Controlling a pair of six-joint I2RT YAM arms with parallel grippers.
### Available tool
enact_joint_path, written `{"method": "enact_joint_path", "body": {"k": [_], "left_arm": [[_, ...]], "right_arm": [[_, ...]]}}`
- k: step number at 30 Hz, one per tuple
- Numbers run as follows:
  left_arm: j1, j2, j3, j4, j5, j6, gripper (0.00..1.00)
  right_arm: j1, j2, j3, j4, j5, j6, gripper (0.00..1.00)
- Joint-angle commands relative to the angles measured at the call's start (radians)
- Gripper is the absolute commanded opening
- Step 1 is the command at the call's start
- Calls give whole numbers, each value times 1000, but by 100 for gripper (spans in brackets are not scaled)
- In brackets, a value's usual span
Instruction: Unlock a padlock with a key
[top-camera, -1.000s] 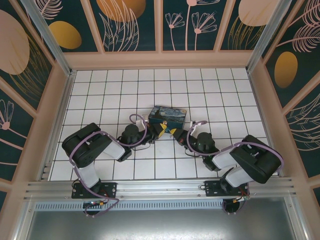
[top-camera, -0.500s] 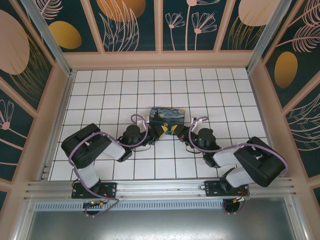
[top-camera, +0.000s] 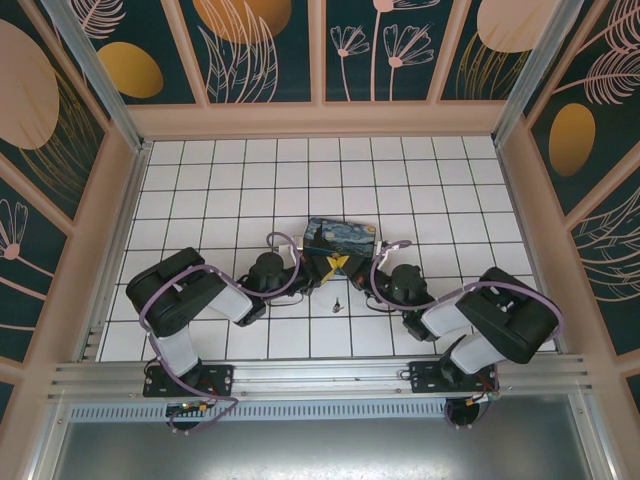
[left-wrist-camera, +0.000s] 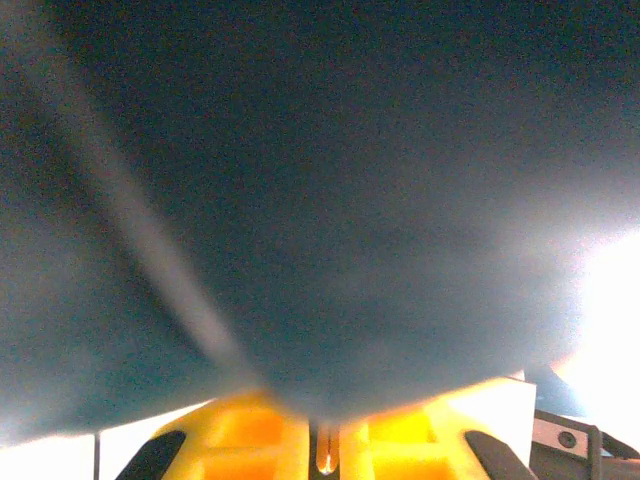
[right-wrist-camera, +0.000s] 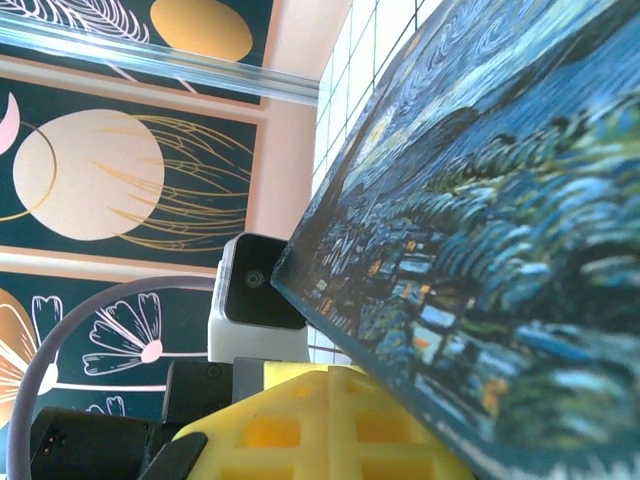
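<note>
A tiny grey metal thing (top-camera: 336, 303), seemingly the padlock, lies alone on a white tile just in front of both grippers. My left gripper (top-camera: 321, 266) and right gripper (top-camera: 349, 265) meet tip to tip at the near edge of the dark blue painted box (top-camera: 340, 238). In the left wrist view the yellow fingers (left-wrist-camera: 250, 440) of the left gripper (left-wrist-camera: 322, 425) are shut on a thin shiny metal sliver (left-wrist-camera: 325, 455), apparently the key, right under the blurred box (left-wrist-camera: 300, 200). The right gripper (right-wrist-camera: 330, 385) is shut with nothing between its pads, beneath the box's tilted edge (right-wrist-camera: 480, 220).
The left arm's white wrist camera (right-wrist-camera: 255, 285) sits close behind the right fingertips. White tiled floor (top-camera: 250, 180) extends behind and beside the box. Pink-framed walls (top-camera: 320, 118) enclose the floor, and a metal rail (top-camera: 320, 375) runs along the near edge.
The tiny grey thing has appeared on the tile in front of the grippers. Both grippers have closed in on each other under the box, which shifted slightly right and nearer.
</note>
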Motion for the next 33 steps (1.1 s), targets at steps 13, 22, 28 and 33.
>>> {"method": "enact_joint_path", "body": {"k": [13,22,28,33], "left_arm": [[39,125,109,-131,-79,166,0],[55,33,75,-223,-96,232,66],[95,-164,21,-387,-138,302,86],[119,-310,17,-577,-202,376,96]], "right_arm": [[49,-352,113,-829,59,-197,30],[208,-199,325,-1167,243,-261,59],[280,-67,451,-1327,344,-269,58],[316,46,545,-1428,391,-271,54]]}}
